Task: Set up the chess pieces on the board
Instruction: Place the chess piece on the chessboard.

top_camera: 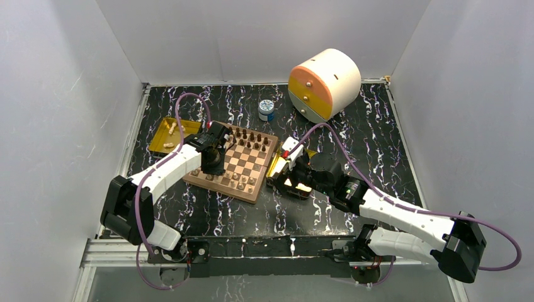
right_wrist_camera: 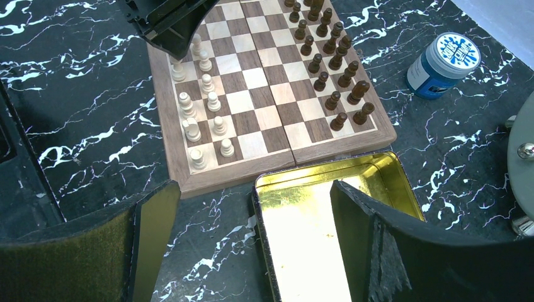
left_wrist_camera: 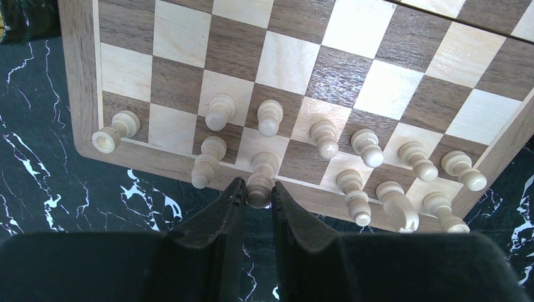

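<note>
Left wrist: tool (left_wrist_camera: 257, 186) flanks pale piece (left_wrist_camera: 264, 166); top external hides contact.

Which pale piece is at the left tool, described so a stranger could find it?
Find the board and its outermost pale row, along the rim. Counting from the corner piece, it is the third piece in that row. Unlike its neighbours, its head sits between the two black fingertips of the left tool.

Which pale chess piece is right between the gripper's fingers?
The pale piece in the edge row of the board; only its top sits inside the left gripper.
</note>
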Controlling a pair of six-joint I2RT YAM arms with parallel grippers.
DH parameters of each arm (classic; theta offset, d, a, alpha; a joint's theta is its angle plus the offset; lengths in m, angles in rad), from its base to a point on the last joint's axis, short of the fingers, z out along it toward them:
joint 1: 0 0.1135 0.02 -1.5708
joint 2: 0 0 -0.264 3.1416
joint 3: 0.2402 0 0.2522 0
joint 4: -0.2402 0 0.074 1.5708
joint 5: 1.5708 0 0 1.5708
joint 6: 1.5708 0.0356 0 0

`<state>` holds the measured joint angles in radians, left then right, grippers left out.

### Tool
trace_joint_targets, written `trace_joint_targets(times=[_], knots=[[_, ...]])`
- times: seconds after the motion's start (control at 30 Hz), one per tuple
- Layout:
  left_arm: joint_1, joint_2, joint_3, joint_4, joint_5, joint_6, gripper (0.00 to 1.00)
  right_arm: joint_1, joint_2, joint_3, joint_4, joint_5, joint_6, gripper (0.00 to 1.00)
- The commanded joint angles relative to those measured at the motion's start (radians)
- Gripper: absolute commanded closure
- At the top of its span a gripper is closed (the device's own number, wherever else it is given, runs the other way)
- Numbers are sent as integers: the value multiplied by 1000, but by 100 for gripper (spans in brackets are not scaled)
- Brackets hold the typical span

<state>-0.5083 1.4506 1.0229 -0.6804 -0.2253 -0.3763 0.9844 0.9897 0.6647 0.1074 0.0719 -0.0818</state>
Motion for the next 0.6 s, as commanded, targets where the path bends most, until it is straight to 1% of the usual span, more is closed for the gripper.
trace_joint_targets(times=[0.0, 0.37, 0.57], knots=[[-6, -1, 7, -15, -15, 8, 82, 5, -2, 23, 46, 3, -6, 1], [-13, -3, 13, -17, -28, 16, 93, 5, -4, 20, 49, 5, -10, 1], [-19, -26, 10, -3, -51, 11, 94, 5, -8, 17, 48, 6, -6, 1]])
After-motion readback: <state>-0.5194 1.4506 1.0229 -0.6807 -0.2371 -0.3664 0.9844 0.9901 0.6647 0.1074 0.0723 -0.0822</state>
